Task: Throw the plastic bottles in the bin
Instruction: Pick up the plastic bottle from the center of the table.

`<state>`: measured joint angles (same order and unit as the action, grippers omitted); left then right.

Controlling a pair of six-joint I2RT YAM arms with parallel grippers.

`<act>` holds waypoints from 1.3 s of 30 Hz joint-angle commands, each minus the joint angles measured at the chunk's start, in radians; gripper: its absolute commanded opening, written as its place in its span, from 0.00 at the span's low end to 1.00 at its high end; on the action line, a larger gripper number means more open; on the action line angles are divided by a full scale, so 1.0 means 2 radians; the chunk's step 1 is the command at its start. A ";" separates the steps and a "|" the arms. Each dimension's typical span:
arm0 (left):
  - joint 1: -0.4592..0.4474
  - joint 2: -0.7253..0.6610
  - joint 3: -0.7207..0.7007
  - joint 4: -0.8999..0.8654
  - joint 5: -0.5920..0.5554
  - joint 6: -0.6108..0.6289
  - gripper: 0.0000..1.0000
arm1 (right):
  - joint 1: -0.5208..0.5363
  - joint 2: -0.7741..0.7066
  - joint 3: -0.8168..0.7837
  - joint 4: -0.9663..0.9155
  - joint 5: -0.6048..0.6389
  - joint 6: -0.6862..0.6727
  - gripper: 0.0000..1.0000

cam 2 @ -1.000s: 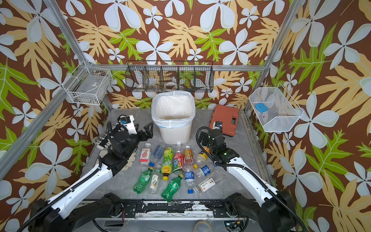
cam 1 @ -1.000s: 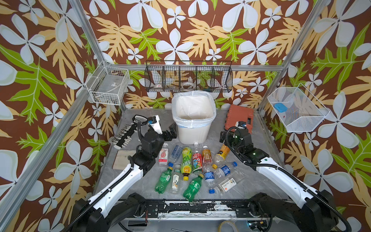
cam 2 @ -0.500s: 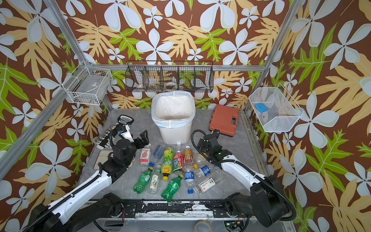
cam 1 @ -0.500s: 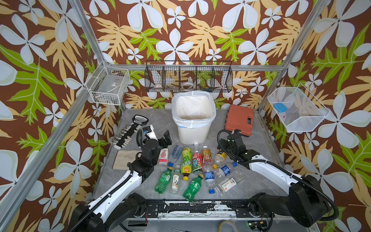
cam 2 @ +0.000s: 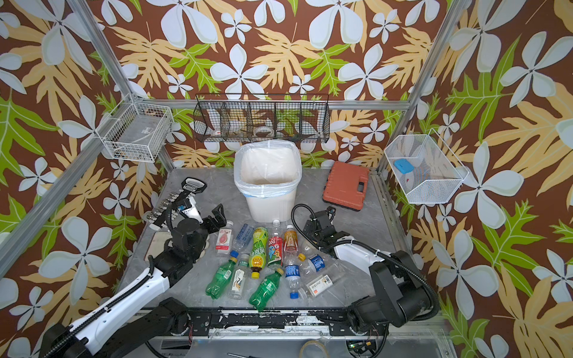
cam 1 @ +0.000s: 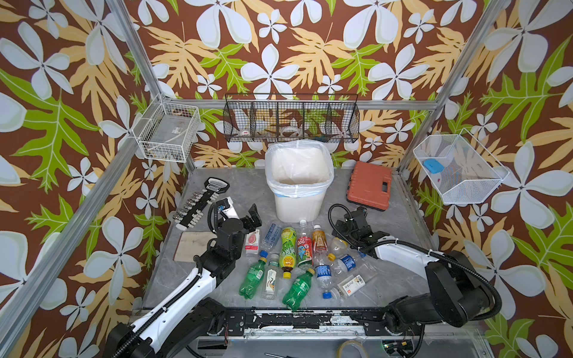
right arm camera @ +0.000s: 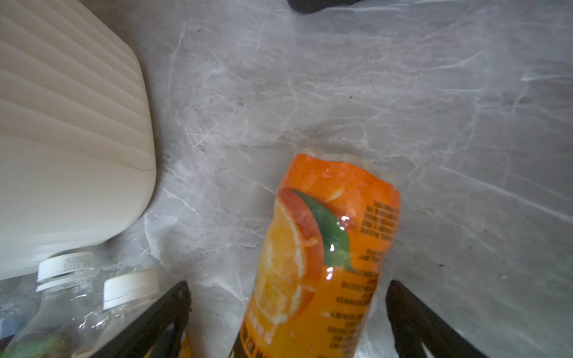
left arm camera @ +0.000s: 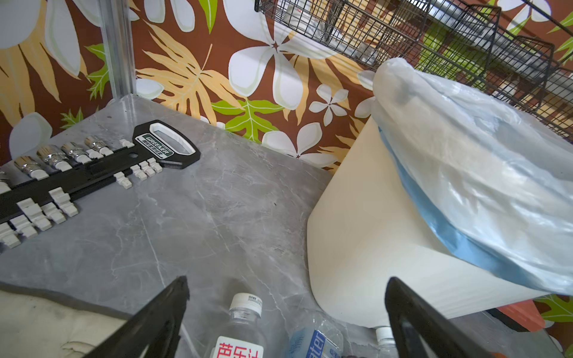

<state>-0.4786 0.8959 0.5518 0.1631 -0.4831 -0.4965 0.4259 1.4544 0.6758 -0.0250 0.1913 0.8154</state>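
The bin (cam 1: 297,207) stands at 12 o'clock on the table (cam 1: 245,187). Its mouth is open from above, though the black basket (cam 1: 291,117) hangs close behind and above its back rim. Bottles (cam 1: 288,248) crowd its 6 o'clock foot. Bare table lies at its 9 o'clock, before the socket rail (cam 1: 198,204), and at its 3 o'clock, before the case (cam 1: 369,186).

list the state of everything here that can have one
left gripper, open, empty, above the pink-label bottle
right gripper, open, straddling the orange-label bottle, not clamped
plastic bottles, lying on the table, none gripped
bin, upright, bag-lined, open top, no bottle visible inside
tool case, shut, lying flat
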 commanded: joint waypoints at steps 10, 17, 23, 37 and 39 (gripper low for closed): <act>0.002 -0.010 -0.002 -0.017 -0.023 0.000 1.00 | -0.001 0.067 0.017 0.058 -0.011 0.028 0.73; 0.002 -0.014 -0.004 -0.022 -0.032 0.001 1.00 | -0.004 0.087 0.035 0.075 -0.017 0.027 0.52; 0.002 -0.006 -0.007 -0.017 -0.031 -0.002 1.00 | -0.006 0.078 0.045 0.072 -0.012 0.012 0.46; 0.010 0.034 -0.007 -0.003 -0.020 -0.009 1.00 | -0.006 -0.046 0.079 0.011 0.087 -0.096 0.45; 0.014 0.039 -0.009 -0.008 -0.022 -0.014 1.00 | -0.006 -0.073 0.095 0.000 0.107 -0.128 0.45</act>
<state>-0.4599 0.9649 0.5385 0.1249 -0.5213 -0.5060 0.4133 1.3548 0.8364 0.0082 0.3058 0.6727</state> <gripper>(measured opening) 0.999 0.450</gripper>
